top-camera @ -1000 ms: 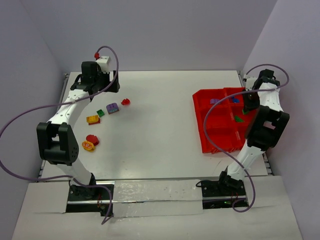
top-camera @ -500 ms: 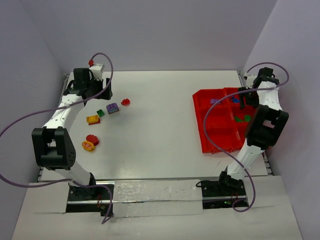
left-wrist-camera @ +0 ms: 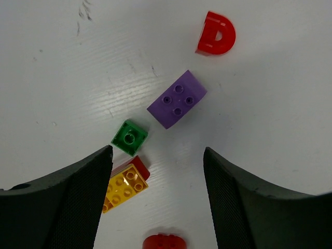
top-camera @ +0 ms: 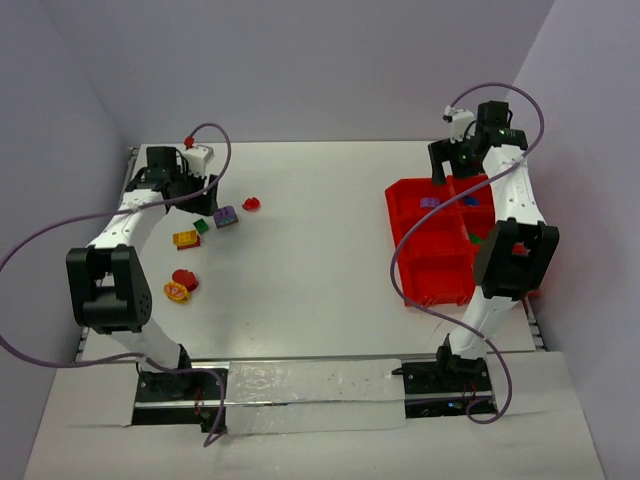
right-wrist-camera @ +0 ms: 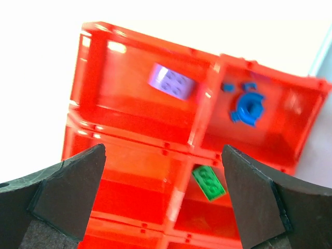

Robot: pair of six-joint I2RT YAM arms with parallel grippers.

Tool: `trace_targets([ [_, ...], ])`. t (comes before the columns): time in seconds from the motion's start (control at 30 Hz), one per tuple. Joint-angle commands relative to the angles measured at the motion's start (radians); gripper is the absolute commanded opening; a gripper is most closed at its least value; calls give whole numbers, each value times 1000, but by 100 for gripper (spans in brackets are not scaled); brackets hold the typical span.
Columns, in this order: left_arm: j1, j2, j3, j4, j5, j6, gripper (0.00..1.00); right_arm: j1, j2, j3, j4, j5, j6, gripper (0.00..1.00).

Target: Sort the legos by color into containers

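Observation:
Loose legos lie at the table's left: a purple brick (top-camera: 225,215) (left-wrist-camera: 176,98), a small green one (top-camera: 202,226) (left-wrist-camera: 129,137), a yellow one (top-camera: 186,238) (left-wrist-camera: 123,188), a red D-shaped piece (top-camera: 251,203) (left-wrist-camera: 217,33) and two red and orange bits (top-camera: 180,284). My left gripper (top-camera: 203,198) (left-wrist-camera: 157,155) hangs open above them, holding nothing. The containers are a red divided tray (top-camera: 408,262) (right-wrist-camera: 205,122) at the right. It holds a purple brick (right-wrist-camera: 171,81), a blue piece (right-wrist-camera: 249,106) and a green brick (right-wrist-camera: 209,182), each in its own compartment. Above its far edge my right gripper (top-camera: 450,172) (right-wrist-camera: 163,150) is open and empty.
A red brick (left-wrist-camera: 165,241) lies near the bottom of the left wrist view. Purple cables loop off both arms. Grey walls close the table at the back and sides. The tray lies close to the table's right edge.
My right gripper opened wide and rose from over the tray's right compartments toward its far edge. My left gripper came down and toward the front over the loose bricks, its jaws narrowing a little.

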Motion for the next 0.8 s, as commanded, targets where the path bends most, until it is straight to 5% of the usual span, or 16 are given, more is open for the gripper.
trace_targets([
  [0.0,44,73,52,-60,15,181,76,19,-36,68,-15,-40,25,100],
  [0.23,111,193,171,-189,99,339,74,21,-53,59,-26,-68,20,100],
  [0.77,114,342,175,-215,188,487,66,25,-67,33,-36,-53,6,100],
])
